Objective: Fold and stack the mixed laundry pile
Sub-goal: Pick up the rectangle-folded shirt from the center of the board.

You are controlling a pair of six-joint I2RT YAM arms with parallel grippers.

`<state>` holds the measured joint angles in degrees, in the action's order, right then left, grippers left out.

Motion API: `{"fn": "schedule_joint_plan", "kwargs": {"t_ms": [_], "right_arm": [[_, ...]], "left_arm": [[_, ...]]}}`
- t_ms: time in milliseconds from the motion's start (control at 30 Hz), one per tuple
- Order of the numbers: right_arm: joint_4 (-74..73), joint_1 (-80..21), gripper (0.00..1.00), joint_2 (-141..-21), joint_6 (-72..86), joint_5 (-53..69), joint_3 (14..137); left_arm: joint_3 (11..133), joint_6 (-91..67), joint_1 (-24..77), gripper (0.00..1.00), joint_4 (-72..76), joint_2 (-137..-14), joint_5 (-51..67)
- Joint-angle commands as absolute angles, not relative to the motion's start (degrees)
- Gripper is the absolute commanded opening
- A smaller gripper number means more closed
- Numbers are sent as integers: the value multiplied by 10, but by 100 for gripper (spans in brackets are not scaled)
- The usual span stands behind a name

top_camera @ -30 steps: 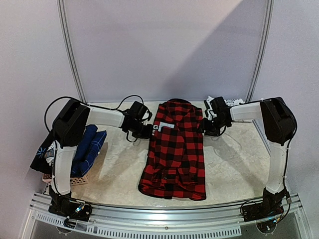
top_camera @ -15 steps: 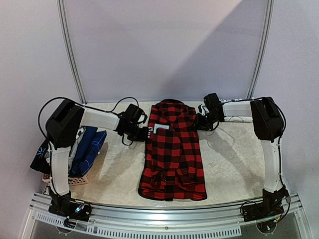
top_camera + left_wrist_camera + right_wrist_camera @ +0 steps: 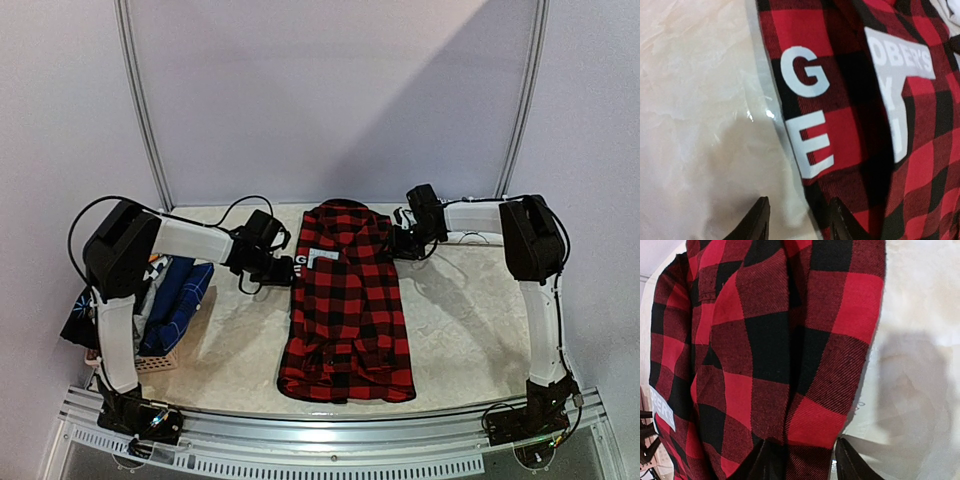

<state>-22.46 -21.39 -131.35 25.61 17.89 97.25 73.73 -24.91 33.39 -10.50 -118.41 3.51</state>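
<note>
From the mixed laundry pile, a red-black plaid shirt [image 3: 348, 300] with white lettering [image 3: 802, 72] lies flat and lengthwise in the middle of the table. My left gripper [image 3: 284, 268] is at the shirt's upper left edge. In the left wrist view this gripper [image 3: 797, 225] is open, one finger over bare table and the other [image 3: 840, 222] over the cloth's edge. My right gripper [image 3: 401, 243] is at the shirt's upper right edge. Seen from the right wrist, it [image 3: 810, 465] stands open with the shirt's edge [image 3: 840, 365] between its fingers.
A small woven basket [image 3: 155, 362] at the left table edge holds blue garments [image 3: 178, 295], and a dark printed piece [image 3: 78, 315] hangs beside it. Metal frame poles [image 3: 140, 100] rise at the back. A rail [image 3: 320, 425] runs along the front edge.
The left gripper has opened and drawn slightly left off the shirt. The right gripper has moved left and toward the back, and the shirt's top has shifted left.
</note>
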Motion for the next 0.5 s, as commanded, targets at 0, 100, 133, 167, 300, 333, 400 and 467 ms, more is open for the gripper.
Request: {"fn": "schedule_joint_plan", "kwargs": {"t_ms": [0,100,133,167,300,333,400,467], "right_arm": [[-264,-218,49,-1288,241,153,979],[-272,-218,54,-1273,235,146,978],[-275,-218,55,-1269,233,143,978],[-278,-218,56,-1261,231,139,977],[-282,-217,60,-1227,226,126,962],[-281,-218,60,-1216,225,125,955],[-278,-219,61,-1194,224,122,940],[-275,-222,61,-1173,224,118,922]], "left_arm": [[710,-243,333,45,-118,-1150,19],[699,-240,339,50,-121,-1126,7],[694,-240,342,52,-121,-1118,4],[689,-239,344,53,-124,-1110,2],[669,-235,359,62,-136,-1073,-27],[662,-234,365,63,-140,-1063,-34],[648,-233,376,67,-146,-1044,-49],[630,-235,389,69,-151,-1025,-65]]}}
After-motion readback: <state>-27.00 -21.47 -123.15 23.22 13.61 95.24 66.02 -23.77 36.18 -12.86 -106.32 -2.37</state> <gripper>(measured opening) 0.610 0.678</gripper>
